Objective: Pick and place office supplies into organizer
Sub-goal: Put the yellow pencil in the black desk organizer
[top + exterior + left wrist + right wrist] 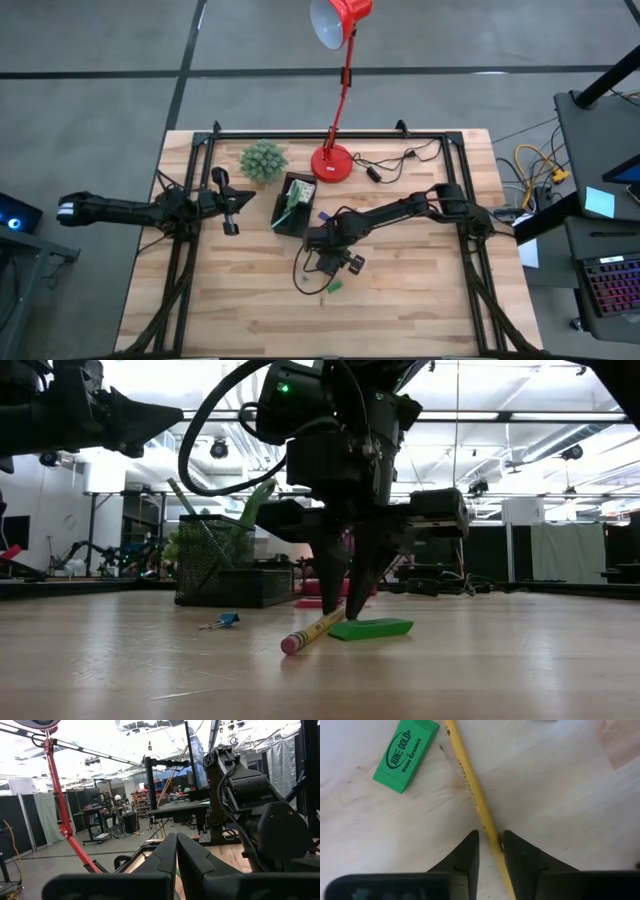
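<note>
- Right gripper (490, 851) is lowered to the table near its middle, its two dark fingers (466, 855) set narrowly either side of the yellow pencil (470, 790); whether the pads already press on it cannot be told.
- Yellow pencil is seen lying flat on the wooden table (420, 300), its pink eraser end toward the low camera, with a green eraser (406, 755) touching or just beside it.
- Black organizer (293, 205) is found toward the back of the table, near the red lamp base (332, 163) and the small green plant (263, 160), with green-handled items already standing in it.
- Left gripper (176, 865) is held apart at the left side of the table, its fingers pressed together and empty.
- A slip is judged the main risk: the pencil is thin and round and is caught away from its middle, so it could roll out or tilt when lifted.
- The green eraser could be nudged by the swinging pencil.
- At the organizer, a drooping pencil could catch the rim or the items inside.
</note>
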Controlling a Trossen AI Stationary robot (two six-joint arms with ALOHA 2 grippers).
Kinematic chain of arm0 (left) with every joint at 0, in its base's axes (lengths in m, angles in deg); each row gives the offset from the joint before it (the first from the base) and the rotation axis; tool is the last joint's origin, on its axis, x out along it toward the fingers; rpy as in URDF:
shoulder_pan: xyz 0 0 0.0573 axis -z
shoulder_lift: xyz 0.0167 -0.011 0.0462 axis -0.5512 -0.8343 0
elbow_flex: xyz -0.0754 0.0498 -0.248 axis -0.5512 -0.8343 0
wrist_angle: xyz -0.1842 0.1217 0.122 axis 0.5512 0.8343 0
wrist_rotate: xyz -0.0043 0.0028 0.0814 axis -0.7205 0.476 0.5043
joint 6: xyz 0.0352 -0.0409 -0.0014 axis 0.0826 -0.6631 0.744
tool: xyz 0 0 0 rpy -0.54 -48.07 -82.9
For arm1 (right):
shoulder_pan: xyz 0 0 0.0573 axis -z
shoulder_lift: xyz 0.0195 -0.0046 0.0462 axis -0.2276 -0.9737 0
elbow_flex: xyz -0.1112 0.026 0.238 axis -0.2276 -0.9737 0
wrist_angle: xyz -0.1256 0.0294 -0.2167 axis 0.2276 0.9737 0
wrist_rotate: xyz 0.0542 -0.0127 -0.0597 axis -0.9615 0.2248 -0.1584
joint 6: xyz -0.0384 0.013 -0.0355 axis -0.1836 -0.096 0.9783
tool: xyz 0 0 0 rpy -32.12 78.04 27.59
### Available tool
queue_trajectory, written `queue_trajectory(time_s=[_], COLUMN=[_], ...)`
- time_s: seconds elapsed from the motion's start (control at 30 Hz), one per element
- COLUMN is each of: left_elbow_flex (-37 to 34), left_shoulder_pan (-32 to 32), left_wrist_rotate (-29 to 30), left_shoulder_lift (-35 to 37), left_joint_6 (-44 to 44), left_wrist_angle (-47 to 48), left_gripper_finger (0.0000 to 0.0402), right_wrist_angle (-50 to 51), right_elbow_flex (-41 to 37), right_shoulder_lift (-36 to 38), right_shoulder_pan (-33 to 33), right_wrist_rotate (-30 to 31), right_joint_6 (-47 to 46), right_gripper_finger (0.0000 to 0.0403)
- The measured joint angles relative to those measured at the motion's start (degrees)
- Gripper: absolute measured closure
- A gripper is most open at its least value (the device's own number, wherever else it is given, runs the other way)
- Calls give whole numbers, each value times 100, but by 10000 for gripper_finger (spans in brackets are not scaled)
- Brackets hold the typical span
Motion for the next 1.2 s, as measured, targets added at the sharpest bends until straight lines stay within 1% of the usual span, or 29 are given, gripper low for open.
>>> queue_trajectory(time_s=[0.23, 0.43, 0.8, 1.2], left_elbow_flex=[0, 0, 0, 0], left_shoulder_pan=[0, 0, 1, 2], left_wrist_rotate=[-1, -2, -2, -2], left_shoulder_lift=[-10, -9, -16, -20], left_joint_6=[-14, -14, -14, -14], left_wrist_angle=[-2, -2, -2, 0], left_gripper_finger=[402, 402, 402, 402], right_wrist_angle=[172, 192, 280, 1114], right_elbow_flex=[-2, -13, 59, 714], right_shoulder_lift=[0, 0, 0, -60], right_shoulder_pan=[-9, -9, -10, -14], right_wrist_rotate=[-6, -4, -4, -150], right_joint_6=[-415, -750, -770, -883], right_gripper_finger=[367, 389, 393, 394])
